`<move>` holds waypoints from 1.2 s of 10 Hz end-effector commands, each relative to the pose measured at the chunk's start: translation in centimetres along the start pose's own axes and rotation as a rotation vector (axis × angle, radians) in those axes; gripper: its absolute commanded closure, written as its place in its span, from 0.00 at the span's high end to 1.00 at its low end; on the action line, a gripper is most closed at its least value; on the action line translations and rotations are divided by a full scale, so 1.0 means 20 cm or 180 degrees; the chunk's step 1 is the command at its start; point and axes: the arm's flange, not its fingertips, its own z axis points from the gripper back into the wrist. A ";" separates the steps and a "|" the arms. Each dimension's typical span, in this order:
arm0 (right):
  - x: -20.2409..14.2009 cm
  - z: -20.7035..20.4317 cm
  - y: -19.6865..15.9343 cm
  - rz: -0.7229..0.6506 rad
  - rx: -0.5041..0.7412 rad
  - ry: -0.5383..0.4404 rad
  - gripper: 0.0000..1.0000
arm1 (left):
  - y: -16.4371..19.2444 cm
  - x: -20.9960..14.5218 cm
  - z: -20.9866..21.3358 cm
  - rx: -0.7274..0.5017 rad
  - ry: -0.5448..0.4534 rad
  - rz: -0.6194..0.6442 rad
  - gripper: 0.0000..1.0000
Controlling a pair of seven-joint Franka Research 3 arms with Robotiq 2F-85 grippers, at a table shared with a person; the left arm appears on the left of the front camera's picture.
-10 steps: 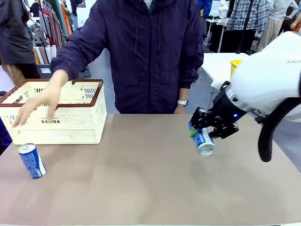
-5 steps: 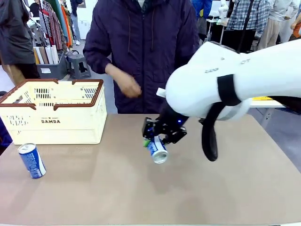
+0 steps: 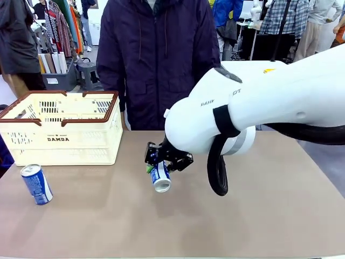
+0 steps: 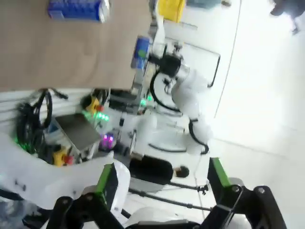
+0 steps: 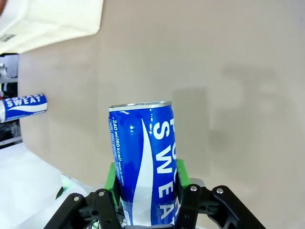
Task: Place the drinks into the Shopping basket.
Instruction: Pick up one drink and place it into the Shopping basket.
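Note:
My right gripper (image 3: 158, 163) is shut on a blue-and-white drink can (image 3: 160, 178), held tilted a little above the middle of the table. In the right wrist view the can (image 5: 143, 162) stands between the green pads (image 5: 111, 177) of that gripper (image 5: 145, 183). A second blue-and-white can (image 3: 36, 184) stands at the table's front left and lies at the left edge of the right wrist view (image 5: 25, 107). The cream Shopping basket (image 3: 59, 137) with a brown rim sits at the far left. My left gripper (image 4: 162, 183) is open and off the table, with a can (image 4: 76, 8) far beyond it.
A person in a dark jacket (image 3: 159, 59) stands at the far side, behind the middle of the table. The right arm's white body (image 3: 259, 102) spans the right half of the table. The basket's corner (image 5: 47, 19) appears at the top left of the right wrist view.
The right arm has swung from the table's right side to its middle, carrying the can toward the basket. The person's hand has left the basket and drawn back.

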 end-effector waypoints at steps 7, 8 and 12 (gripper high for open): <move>0.09 -0.27 0.03 -0.0284 -0.0029 0.0164 0.00 | -0.03 -0.01 -0.10 0.0067 0.0051 -0.0020 1.00; 0.13 -0.41 0.10 -0.0360 -0.0120 0.0225 0.00 | -0.03 -0.01 -0.10 0.0067 0.0051 -0.0020 1.00; 0.13 -0.58 0.12 -0.0352 -0.0439 0.0105 0.00 | -0.03 -0.01 -0.10 0.0067 0.0051 -0.0020 1.00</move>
